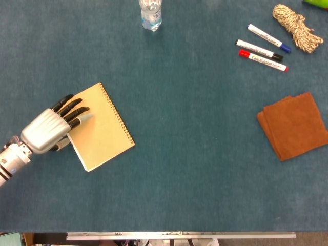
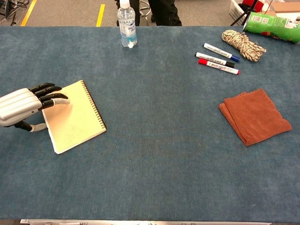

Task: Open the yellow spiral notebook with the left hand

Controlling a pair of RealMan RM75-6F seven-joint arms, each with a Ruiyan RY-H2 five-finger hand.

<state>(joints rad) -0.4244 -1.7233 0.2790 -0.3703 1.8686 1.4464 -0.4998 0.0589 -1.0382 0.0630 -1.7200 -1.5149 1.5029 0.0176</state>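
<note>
The yellow spiral notebook lies closed and flat on the blue table at the left, its wire spiral along the right edge. My left hand sits at the notebook's left edge, palm down. Its dark fingers reach over the upper left part of the cover, slightly spread. The thumb lies beside the left edge, low against the table. Nothing is gripped. My right hand shows in neither view.
A water bottle stands at the far middle. Three markers and a coil of rope lie far right, with a green can behind them. A folded brown cloth lies at the right.
</note>
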